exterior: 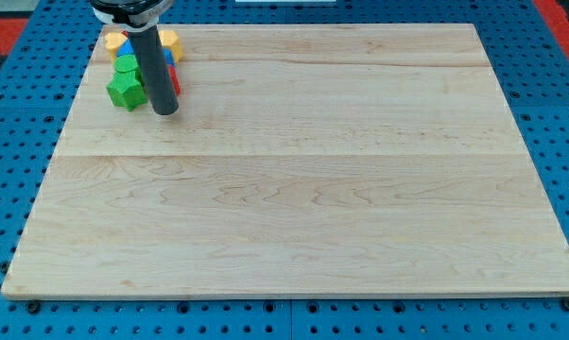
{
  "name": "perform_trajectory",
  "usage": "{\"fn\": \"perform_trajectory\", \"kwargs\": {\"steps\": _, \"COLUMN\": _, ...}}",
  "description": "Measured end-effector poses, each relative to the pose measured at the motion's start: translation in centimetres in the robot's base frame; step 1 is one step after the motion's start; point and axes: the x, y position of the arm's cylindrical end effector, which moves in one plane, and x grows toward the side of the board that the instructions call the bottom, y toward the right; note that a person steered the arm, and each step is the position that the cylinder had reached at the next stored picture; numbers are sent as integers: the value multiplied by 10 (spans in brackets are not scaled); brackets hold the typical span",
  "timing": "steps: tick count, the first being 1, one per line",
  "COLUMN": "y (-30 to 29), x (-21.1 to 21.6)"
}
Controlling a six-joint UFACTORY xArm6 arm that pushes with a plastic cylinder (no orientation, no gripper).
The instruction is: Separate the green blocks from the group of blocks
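Observation:
A tight group of blocks sits at the top left corner of the wooden board [294, 189]. A green star-like block [126, 91] lies at the group's lower left, with a second green block [126, 65] just above it. A yellow block [114, 42] and a blue block [130, 47] lie at the group's top. Another yellow block [170, 42] and a red block [173, 77] lie to the right, partly hidden by the rod. My tip [164, 110] rests on the board just right of the lower green block, close to it.
The board lies on a blue perforated table [20, 142]. The arm's dark mount [129, 11] hangs over the top of the block group. The board's left edge runs close to the green blocks.

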Motion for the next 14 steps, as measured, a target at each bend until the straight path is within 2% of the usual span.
{"fn": "perform_trajectory", "kwargs": {"steps": 2, "y": -2, "x": 1}}
{"fn": "perform_trajectory", "kwargs": {"steps": 3, "y": -16, "x": 17}}
{"fn": "perform_trajectory", "kwargs": {"steps": 4, "y": -112, "x": 43}}
{"fn": "perform_trajectory", "kwargs": {"steps": 5, "y": -160, "x": 46}}
{"fn": "perform_trajectory", "kwargs": {"steps": 6, "y": -148, "x": -44}}
{"fn": "perform_trajectory", "kwargs": {"steps": 7, "y": -118, "x": -101}}
{"fn": "perform_trajectory", "kwargs": {"steps": 8, "y": -50, "x": -102}}
{"fn": "perform_trajectory", "kwargs": {"steps": 9, "y": -70, "x": -86}}
{"fn": "perform_trajectory", "kwargs": {"steps": 10, "y": -84, "x": -29}}
{"fn": "perform_trajectory", "kwargs": {"steps": 11, "y": -81, "x": 6}}
{"fn": "perform_trajectory", "kwargs": {"steps": 12, "y": -53, "x": 49}}
{"fn": "perform_trajectory", "kwargs": {"steps": 13, "y": -72, "x": 1}}
{"fn": "perform_trajectory", "kwargs": {"steps": 14, "y": -127, "x": -49}}
